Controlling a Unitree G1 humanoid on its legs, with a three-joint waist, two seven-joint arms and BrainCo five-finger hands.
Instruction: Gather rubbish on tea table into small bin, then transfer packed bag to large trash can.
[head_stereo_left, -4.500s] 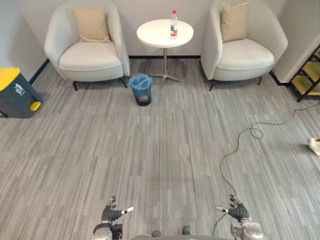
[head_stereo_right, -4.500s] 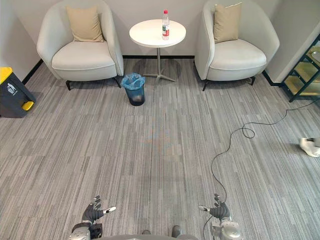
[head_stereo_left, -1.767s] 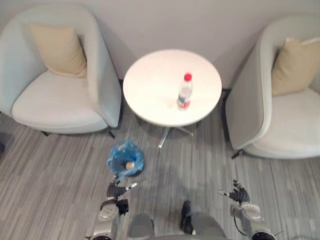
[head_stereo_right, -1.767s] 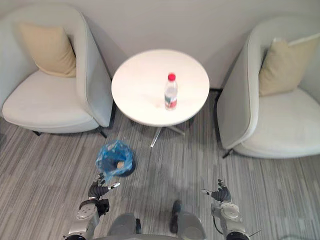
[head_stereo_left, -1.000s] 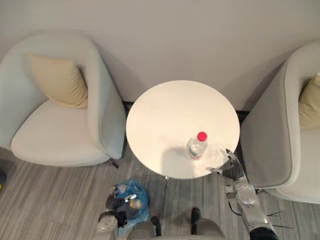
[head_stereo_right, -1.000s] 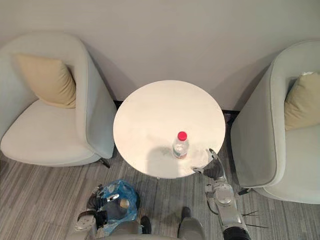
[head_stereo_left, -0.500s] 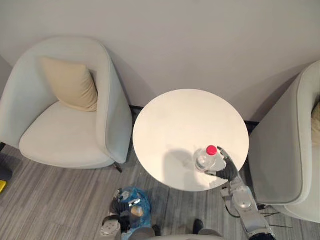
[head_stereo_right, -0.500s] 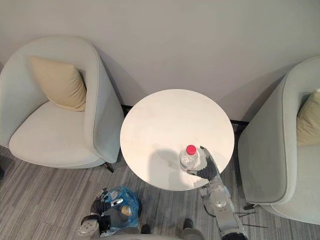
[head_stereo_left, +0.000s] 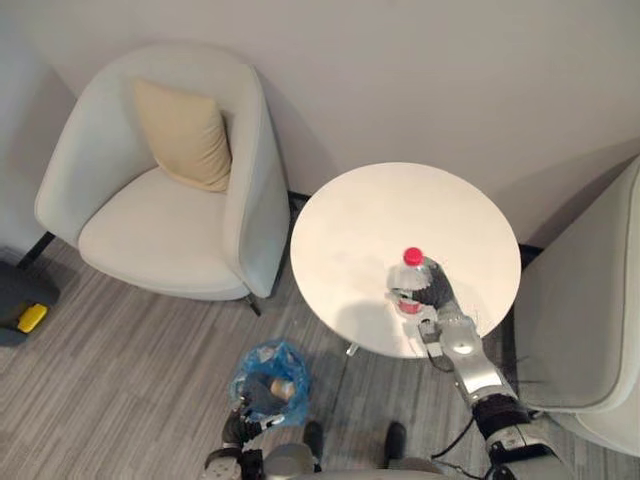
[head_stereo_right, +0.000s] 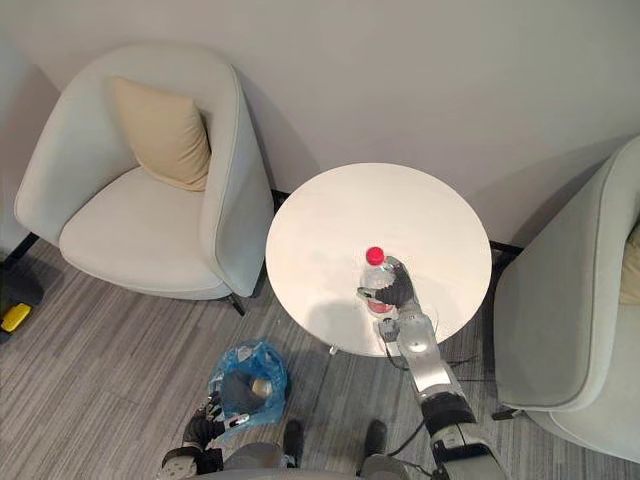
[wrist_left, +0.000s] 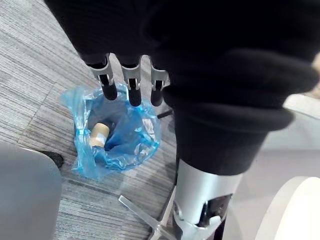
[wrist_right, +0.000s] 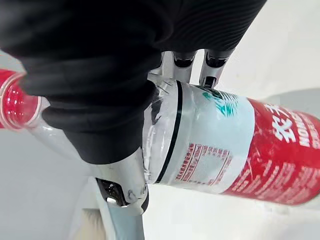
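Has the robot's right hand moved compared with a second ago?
Yes. Judged against the white table, the right hand has risen and turned beside the bottle, and its fingers now curl round it.

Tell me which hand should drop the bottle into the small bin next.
Right, probably. The right hand is curled round the upright bottle at the tea table. The left hand hangs open above the small bin, holding nothing, away from the table.

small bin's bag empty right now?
No, the left wrist view shows a small tan-and-white object lying inside the blue bag.
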